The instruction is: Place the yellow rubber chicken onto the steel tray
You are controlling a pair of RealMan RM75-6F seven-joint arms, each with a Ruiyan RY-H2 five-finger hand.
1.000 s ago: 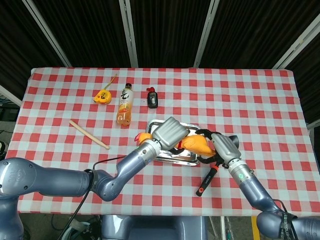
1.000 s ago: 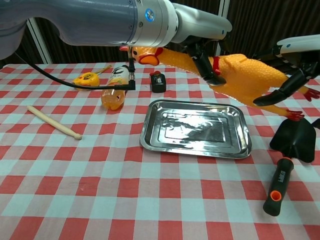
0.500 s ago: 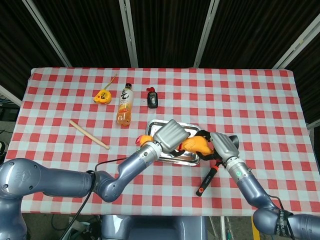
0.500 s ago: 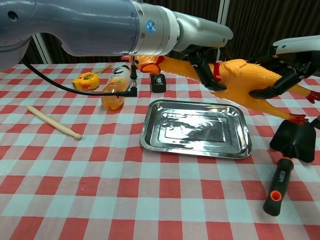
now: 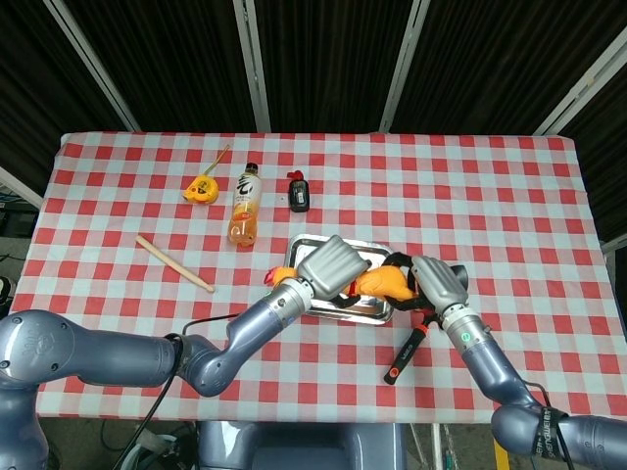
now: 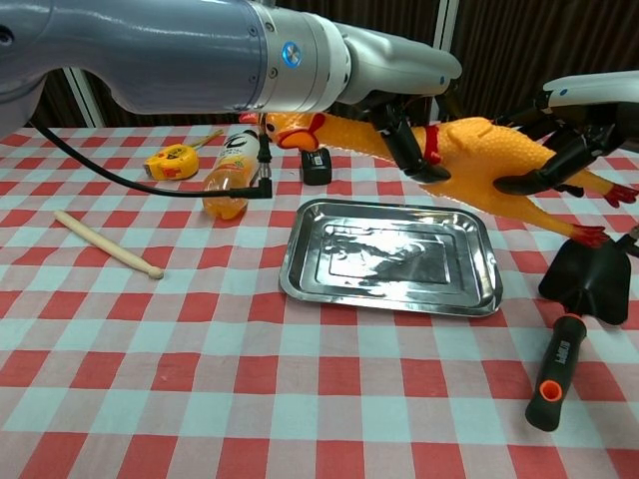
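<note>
Here the red-and-white checked tablecloth [image 6: 200, 399] covers the whole table, and nearest me on my right lies a black trowel [image 6: 581, 314] with an orange-tipped handle. Just beyond sits the steel tray [image 6: 389, 261], flat and shiny. Above it, clear of the metal, I hold the rubber chicken [image 6: 469, 160] level: my left hand [image 6: 399, 125] grips its neck, my right hand [image 6: 569, 150] clasps the tail end near the red feet. Off to my left lie a wooden stick [image 6: 105, 242], then an orange drink bottle [image 6: 232, 175], a yellow tape measure [image 6: 172, 159] and a small black bottle [image 6: 316, 165]. Behind the table hang dark curtains [image 5: 323, 59] between pale slanted poles. Since a second ago my right hand has closed on the chicken, which has stayed at about the same height.
</note>
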